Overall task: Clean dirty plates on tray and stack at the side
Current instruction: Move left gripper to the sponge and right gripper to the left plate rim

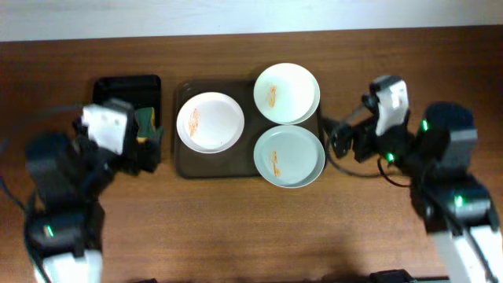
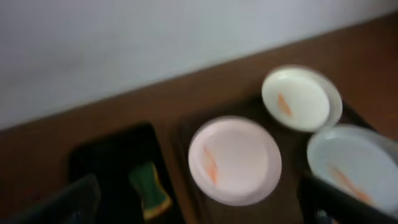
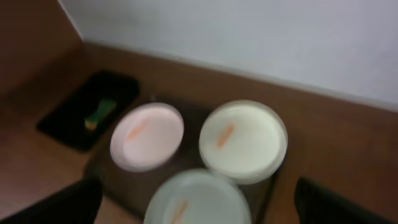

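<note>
r gripper (image 1: 333,136) near tray (image 1: 234,165), 3 plates (image 1: 210,122)

The table (image 1: 236,228) is smooth brown wood with faint grain. The tray (image 1: 183,163) looks matt dark plastic; the plates (image 1: 210,122) on it are smooth, slightly glossy. Left of the tray, a black tray (image 1: 126,82) shines faintly.

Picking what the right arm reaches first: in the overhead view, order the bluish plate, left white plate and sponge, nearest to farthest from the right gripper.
From the right gripper:
1. Bluish plate, at the right side of the tray, closest.
2. Left white plate, on the tray's left side.
3. Sponge, in the black tray, far left.
</note>
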